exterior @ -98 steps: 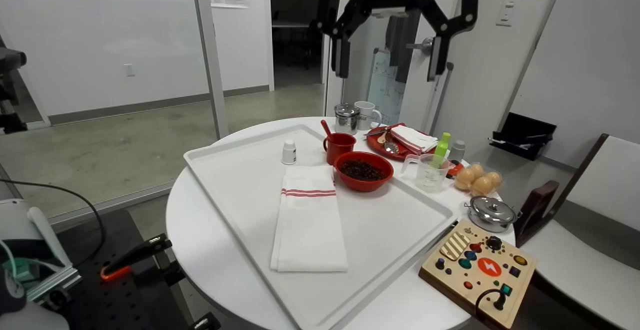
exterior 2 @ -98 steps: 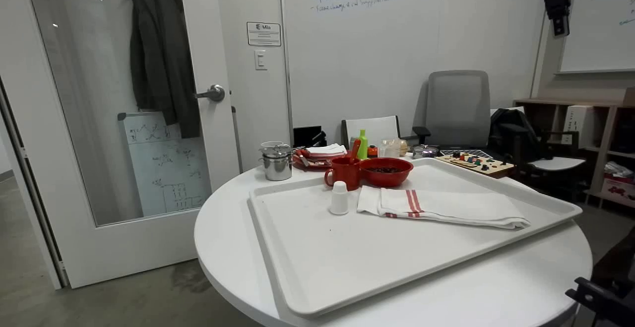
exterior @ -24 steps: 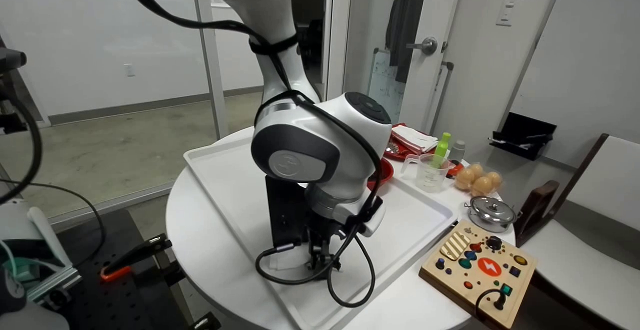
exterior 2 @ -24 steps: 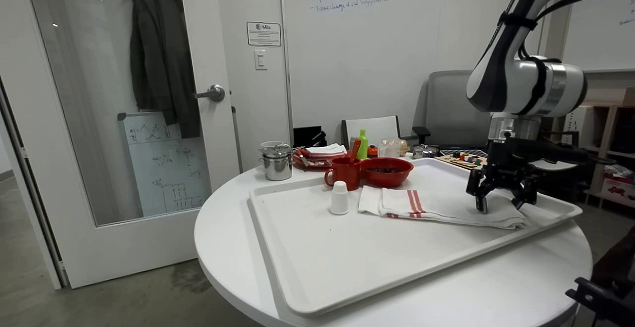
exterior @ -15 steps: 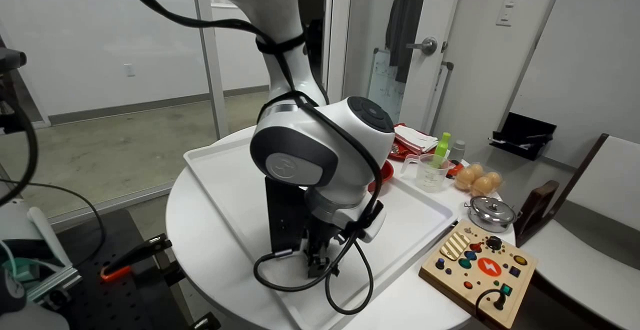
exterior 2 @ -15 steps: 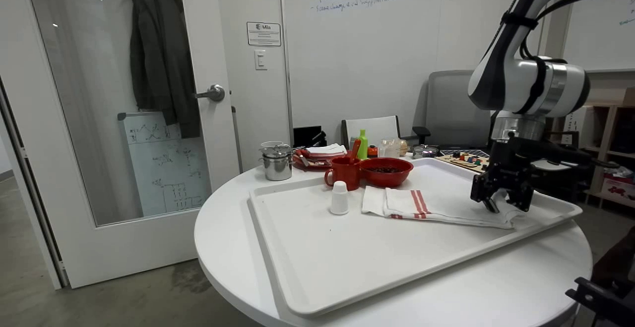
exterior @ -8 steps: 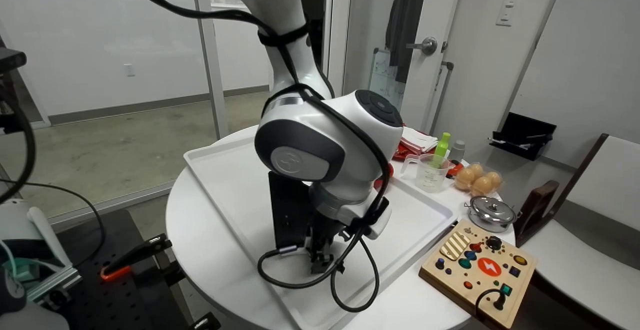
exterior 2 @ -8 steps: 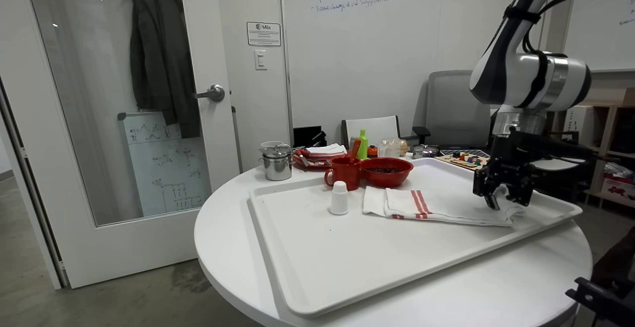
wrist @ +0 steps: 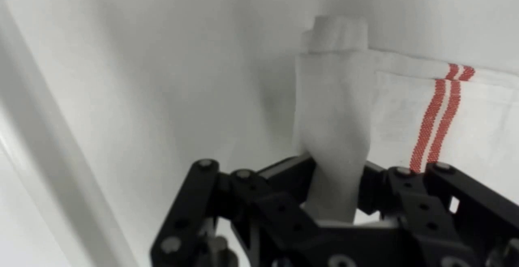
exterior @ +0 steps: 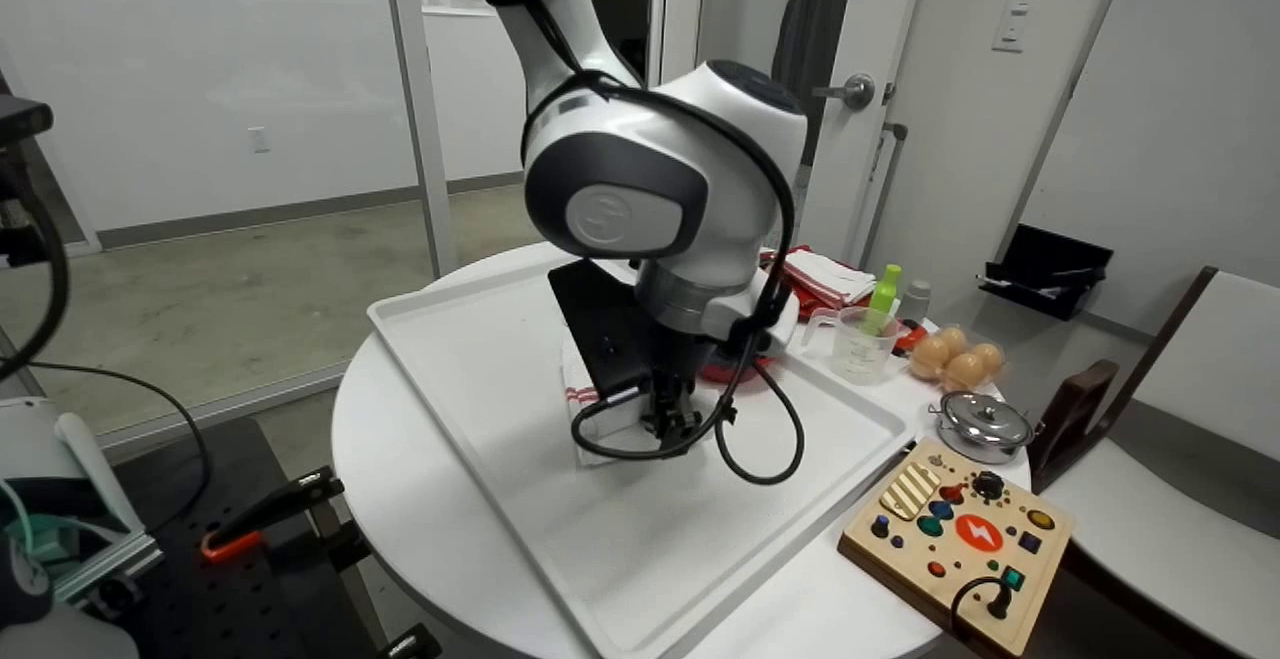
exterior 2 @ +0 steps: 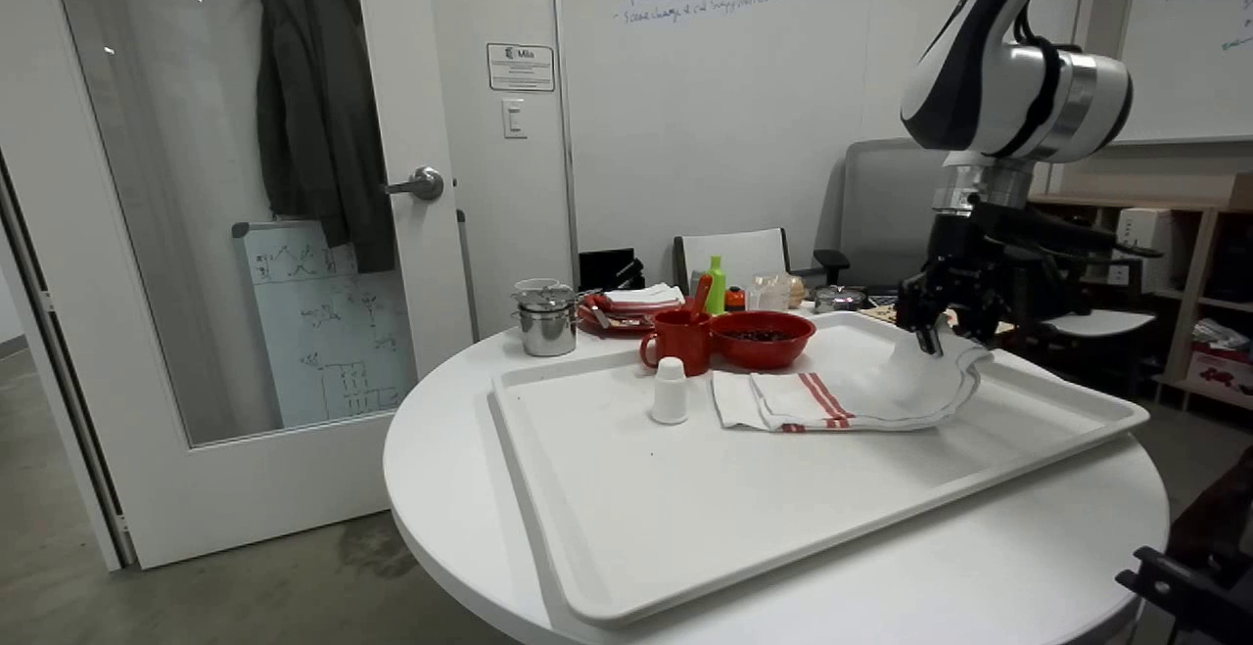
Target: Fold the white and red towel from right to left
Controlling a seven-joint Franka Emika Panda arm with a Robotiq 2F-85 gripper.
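The white and red towel [exterior 2: 847, 392] lies on the large white tray, its double red stripe toward the left in this exterior view. Its right end is raised off the tray and curls up into my gripper [exterior 2: 948, 327], which is shut on it. In the wrist view, a bunched strip of the towel [wrist: 332, 97] runs up between the two black fingers, and the striped part lies flat to the right. Seen in an exterior view, the arm covers most of the towel [exterior: 598, 434]; only its left side shows.
The tray [exterior 2: 626, 518] sits on a round white table. Close to the towel's striped end stand a white shaker [exterior 2: 671, 395], a red mug [exterior 2: 682, 344] and a red bowl [exterior 2: 764, 344]. A measuring cup [exterior: 862, 347] and a wooden button board [exterior: 960, 539] are beyond the tray.
The arm came down from above the table and the jaws closed on the towel's right end. In the last half second that end has risen and moved toward the stripes.
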